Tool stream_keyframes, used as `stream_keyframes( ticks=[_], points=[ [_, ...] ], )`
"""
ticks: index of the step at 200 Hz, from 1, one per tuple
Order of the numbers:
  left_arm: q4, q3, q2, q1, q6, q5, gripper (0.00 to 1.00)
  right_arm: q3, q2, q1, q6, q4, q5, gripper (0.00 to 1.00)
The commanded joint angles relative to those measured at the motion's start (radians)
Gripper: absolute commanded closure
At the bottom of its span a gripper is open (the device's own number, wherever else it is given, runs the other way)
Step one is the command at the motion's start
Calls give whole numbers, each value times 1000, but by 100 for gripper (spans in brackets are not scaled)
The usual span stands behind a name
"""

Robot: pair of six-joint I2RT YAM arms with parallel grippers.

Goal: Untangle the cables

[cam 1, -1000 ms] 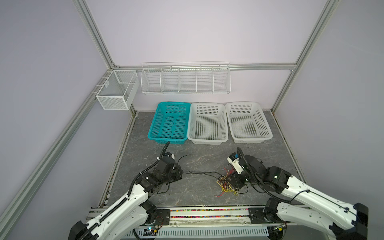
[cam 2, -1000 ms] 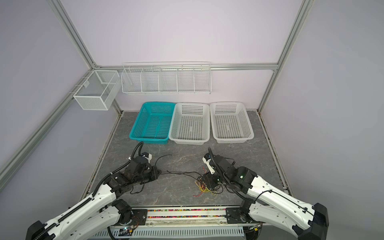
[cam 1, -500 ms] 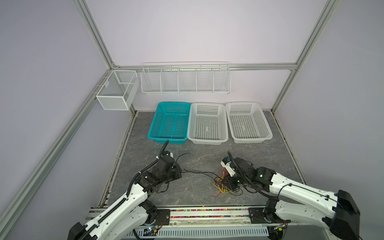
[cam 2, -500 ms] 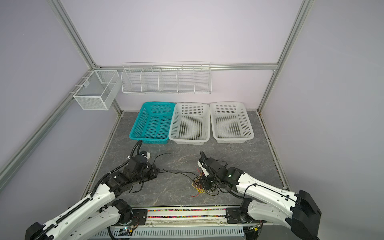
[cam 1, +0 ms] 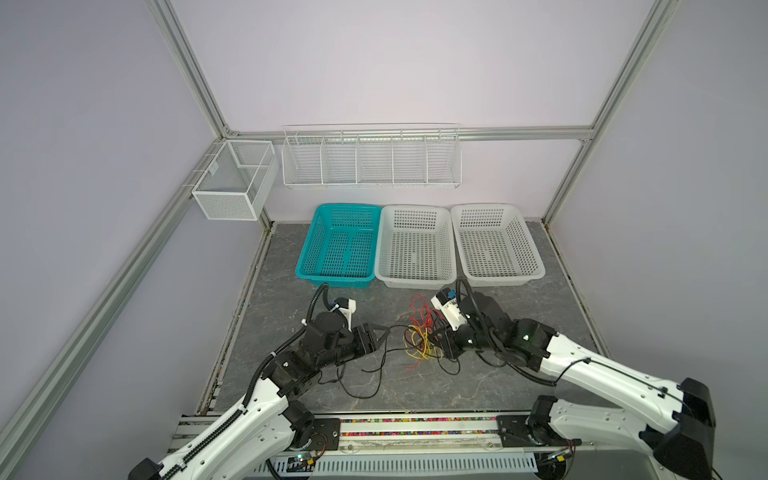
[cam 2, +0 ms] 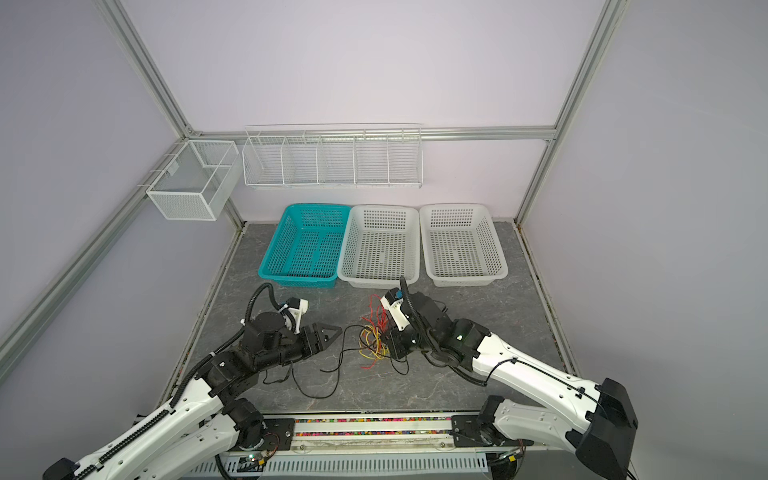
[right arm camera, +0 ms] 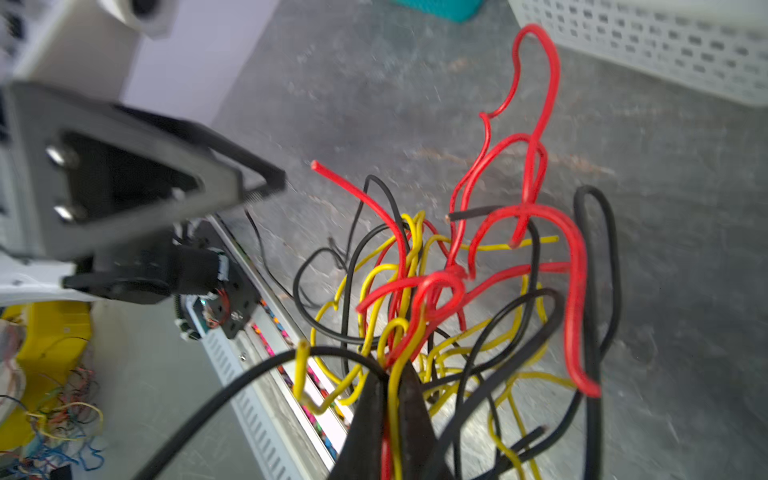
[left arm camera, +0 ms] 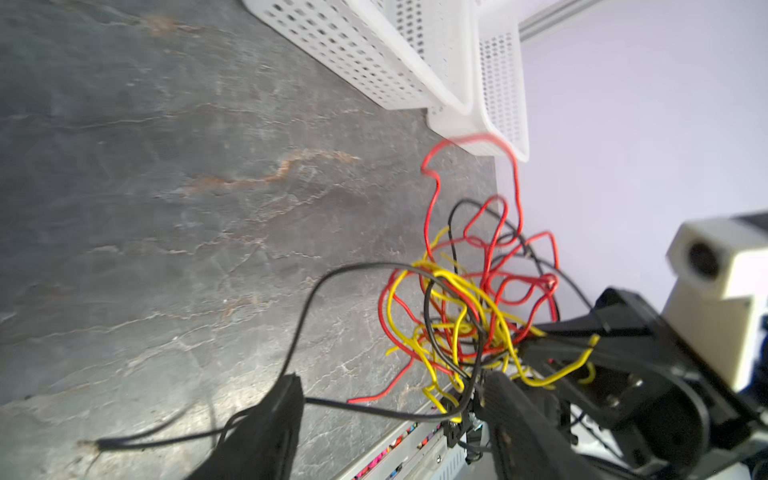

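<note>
**Knot pinned by the right gripper [right arm camera: 392,374], left gripper [left arm camera: 392,380] open**

The cables [cam 1: 420,341] sit bunched on the grey table [cam 1: 478,390], between the two arms and just in front of the middle white basket [cam 1: 415,282]. The right gripper is clenched on yellow and red strands at the knot's edge, seemingly to anchor it. The left gripper's fingers stand spread, with a black strand running loose between them, likely ready to take an end.

the cables [right arm camera: 577,291] look glossy and plastic-coated, the table [left arm camera: 166,166] matt veined stone, the baskets [cam 1: 415,284] perforated plastic.
</note>
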Motion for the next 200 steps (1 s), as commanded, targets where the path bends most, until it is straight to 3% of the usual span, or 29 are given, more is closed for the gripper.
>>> stream_keyframes(
  ticks=[1, 55, 76, 112, 200],
  points=[
    [70, 30, 27, -60, -29, 12, 28, 62, 44, -6, 1, 95, -99, 94],
    [124, 14, 133, -98, -24, 39, 27, 88, 62, -3, -2, 134, -136, 94],
    [109, 9, 146, -99, -13, 40, 31, 89, 51, -3, -3, 131, -128, 94],
    [75, 2, 140, -100, 3, 15, 56, 74, 24, 0, -10, 147, -145, 94],
    [72, -10, 138, -100, 11, 8, 93, 41, -36, -3, -34, 93, -56, 94]
  ],
)
